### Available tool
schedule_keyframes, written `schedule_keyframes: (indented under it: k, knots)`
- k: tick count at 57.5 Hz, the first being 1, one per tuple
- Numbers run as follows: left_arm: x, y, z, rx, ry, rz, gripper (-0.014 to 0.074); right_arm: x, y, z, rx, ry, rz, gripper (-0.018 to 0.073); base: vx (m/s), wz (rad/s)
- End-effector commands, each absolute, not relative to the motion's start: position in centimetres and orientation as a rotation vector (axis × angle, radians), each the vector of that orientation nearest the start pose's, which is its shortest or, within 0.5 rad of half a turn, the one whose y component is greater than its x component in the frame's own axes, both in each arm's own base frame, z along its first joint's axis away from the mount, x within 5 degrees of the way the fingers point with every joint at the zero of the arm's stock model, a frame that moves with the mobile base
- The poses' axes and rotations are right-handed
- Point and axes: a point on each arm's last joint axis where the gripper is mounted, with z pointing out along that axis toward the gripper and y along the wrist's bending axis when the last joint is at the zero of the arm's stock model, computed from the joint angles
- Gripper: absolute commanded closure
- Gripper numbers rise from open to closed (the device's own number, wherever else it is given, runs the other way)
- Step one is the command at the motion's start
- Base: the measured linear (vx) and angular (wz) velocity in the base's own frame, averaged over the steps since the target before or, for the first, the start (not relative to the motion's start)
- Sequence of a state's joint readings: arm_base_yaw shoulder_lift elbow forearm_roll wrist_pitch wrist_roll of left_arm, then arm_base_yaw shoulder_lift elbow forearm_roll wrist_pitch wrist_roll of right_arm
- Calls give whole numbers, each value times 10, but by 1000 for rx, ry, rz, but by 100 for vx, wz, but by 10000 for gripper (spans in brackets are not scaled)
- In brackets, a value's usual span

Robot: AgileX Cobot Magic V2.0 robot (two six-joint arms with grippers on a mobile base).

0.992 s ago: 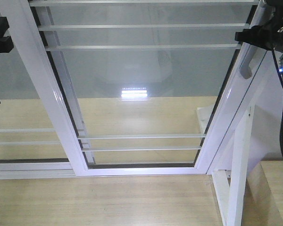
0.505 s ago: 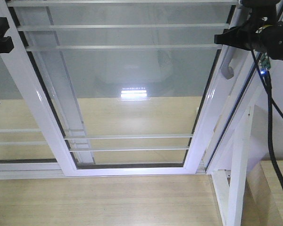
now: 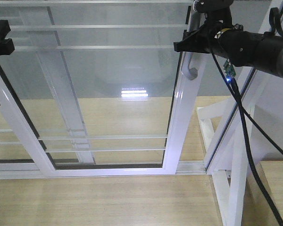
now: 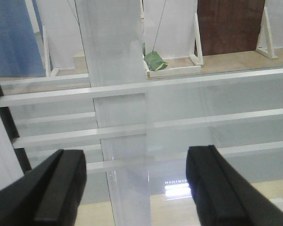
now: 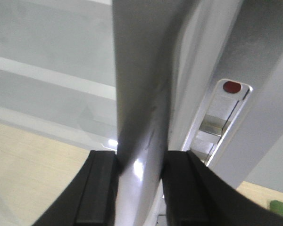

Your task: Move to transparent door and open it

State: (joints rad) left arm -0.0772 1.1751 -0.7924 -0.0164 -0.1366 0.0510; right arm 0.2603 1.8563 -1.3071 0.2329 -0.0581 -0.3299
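Two pads of the right end effector pinch the curved grey pull handle at the upper right of the front view, a grip suited to dragging the panel sideways along its track. The transparent door stands mid-frame, with a gap between its stile and the white jamb, so it looks partly open. The left end effector hangs spread wide and empty, facing the glass bars. Pale wooden floor runs below, and a ceiling light's reflection glares in the glass. Beyond the glass sit white stands and a green object.
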Motion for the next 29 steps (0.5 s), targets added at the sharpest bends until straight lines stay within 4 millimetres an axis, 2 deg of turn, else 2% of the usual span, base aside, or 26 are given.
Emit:
schedule_keyframes:
  k: [1, 19, 24, 29]
  knots:
    - [259, -20, 357, 80, 1592, -40, 27, 416, 105, 305, -301, 1754, 72, 510, 0, 0]
    - [259, -20, 356, 80, 1598, -40, 27, 407, 128, 300, -372, 1819, 125, 510, 0, 0]
    - [259, -20, 356, 80, 1600, -40, 27, 403, 128, 305, -394, 1835, 124, 510, 0, 0]
    - [259, -21, 356, 82, 1600, -41, 27, 394, 125, 318, -403, 1844, 131, 510, 0, 0]
